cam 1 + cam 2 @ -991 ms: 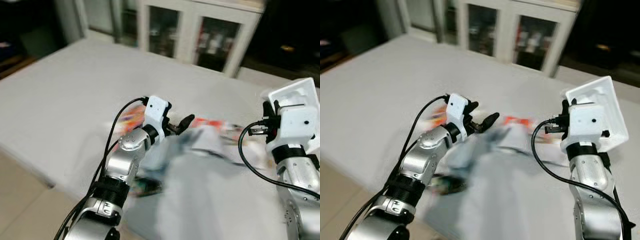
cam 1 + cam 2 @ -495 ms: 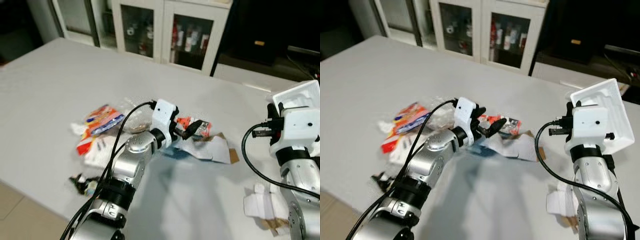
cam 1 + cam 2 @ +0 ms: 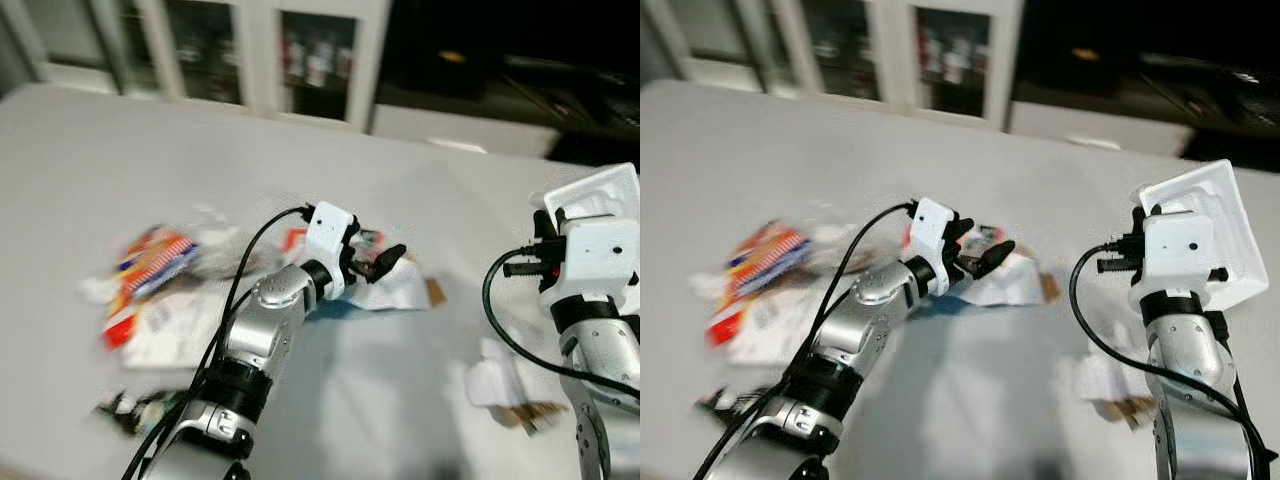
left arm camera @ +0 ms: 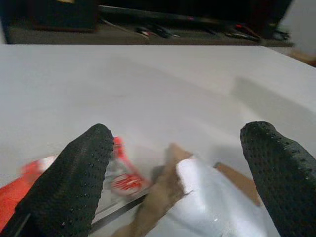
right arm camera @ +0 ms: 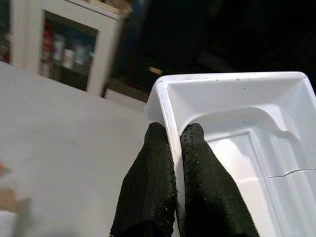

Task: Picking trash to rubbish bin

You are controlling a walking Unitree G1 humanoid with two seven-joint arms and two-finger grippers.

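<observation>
The left claw [image 3: 385, 262] hovers just above a heap of rubbish on a pale grey tabletop [image 3: 120, 140], its two black fingers [image 4: 74, 173] spread wide apart and holding nothing. Between and below the fingers lie a crumpled white paper [image 4: 212, 207], a scrap of brown cardboard [image 4: 158, 197] and a red and white wrapper [image 4: 126, 180]. The right claw [image 5: 173, 153] is raised off to the right, its fingers pressed together on the rim of a white plastic bin [image 5: 237, 128], one finger on each side of the bin's wall.

More rubbish lies further left on the tabletop: a striped red and orange packet [image 3: 150, 262] on flattened white papers, and small dark bits near the front edge. A crumpled white wad [image 3: 490, 385] sits on the tabletop below the right arm.

The paper under the left claw looks light, soft and easily crushed, so it should yield to a pinch; a raised fold near its middle seems the best place to grip. The plastic bin looks stiff but brittle, and likely to crack if squeezed hard. The pictures are somewhat blurred.
</observation>
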